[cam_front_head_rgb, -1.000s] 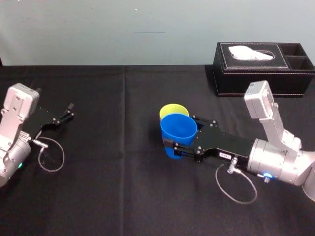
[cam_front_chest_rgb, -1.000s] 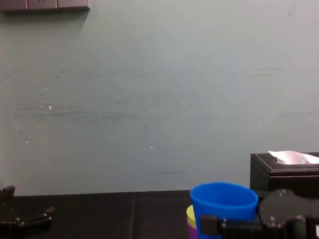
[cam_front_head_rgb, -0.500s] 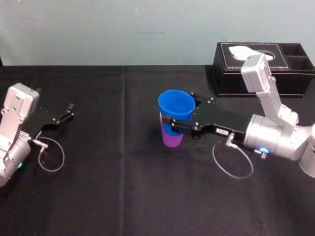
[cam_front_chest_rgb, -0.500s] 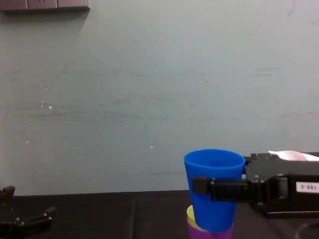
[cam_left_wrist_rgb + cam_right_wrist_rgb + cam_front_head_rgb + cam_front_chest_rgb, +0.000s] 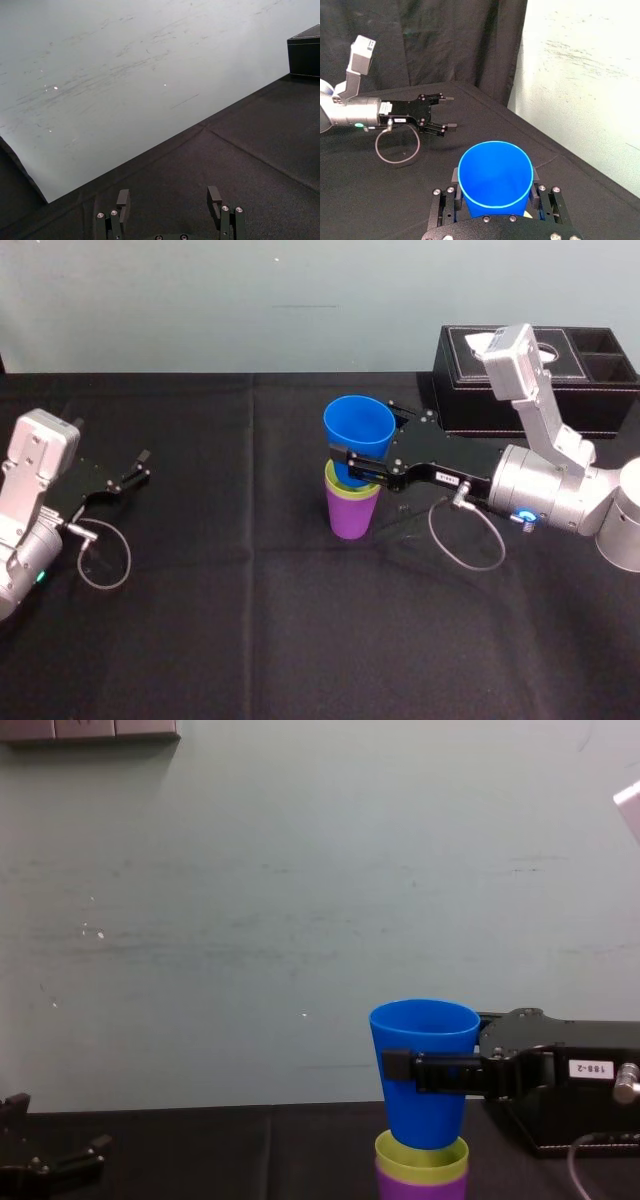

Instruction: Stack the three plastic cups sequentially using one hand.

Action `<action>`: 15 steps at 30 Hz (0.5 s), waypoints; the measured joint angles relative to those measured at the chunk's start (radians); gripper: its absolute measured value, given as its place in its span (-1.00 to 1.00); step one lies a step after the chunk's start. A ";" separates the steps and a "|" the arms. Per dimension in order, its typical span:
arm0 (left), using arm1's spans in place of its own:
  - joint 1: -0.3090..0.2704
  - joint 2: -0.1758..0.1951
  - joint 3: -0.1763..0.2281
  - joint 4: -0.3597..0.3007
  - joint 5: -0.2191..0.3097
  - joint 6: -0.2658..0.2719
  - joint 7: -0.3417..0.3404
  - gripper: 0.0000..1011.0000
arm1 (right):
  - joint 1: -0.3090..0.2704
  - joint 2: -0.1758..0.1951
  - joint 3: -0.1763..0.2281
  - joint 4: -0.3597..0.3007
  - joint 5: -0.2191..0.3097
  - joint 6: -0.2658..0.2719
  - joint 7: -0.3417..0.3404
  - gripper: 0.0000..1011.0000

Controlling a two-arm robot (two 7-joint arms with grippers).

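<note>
My right gripper [image 5: 372,447] is shut on the blue cup [image 5: 358,432], one finger on each side of its wall. It holds the cup upright directly over the yellow-green cup [image 5: 349,486], which sits nested in the purple cup [image 5: 350,516] on the black table. In the chest view the blue cup [image 5: 425,1065] has its base right at the yellow-green cup's rim [image 5: 421,1156], with the purple cup [image 5: 420,1186] beneath. The right wrist view looks into the blue cup [image 5: 495,177]. My left gripper [image 5: 140,468] rests open and idle at the table's left, its fingers [image 5: 122,199] spread apart.
A black tissue box [image 5: 540,380] stands at the back right, just behind my right arm. A pale wall runs along the table's far edge. Black cloth [image 5: 230,620] covers the table between the two arms and in front of the stack.
My right gripper has lifted the blue cup from low in front of the stack and carried it back and up, so it now hangs centred over the yellow-green cup. The left arm has stayed still.
</note>
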 joint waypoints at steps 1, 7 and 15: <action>0.000 0.000 0.000 0.000 0.000 0.000 0.000 1.00 | 0.002 -0.001 -0.001 0.004 -0.001 -0.002 0.001 0.45; 0.000 0.000 0.000 0.000 0.000 0.000 0.000 1.00 | 0.012 -0.011 -0.004 0.029 -0.004 -0.013 0.004 0.45; 0.000 0.000 0.000 0.000 0.000 0.000 0.000 1.00 | 0.029 -0.031 -0.013 0.077 -0.010 -0.028 0.013 0.45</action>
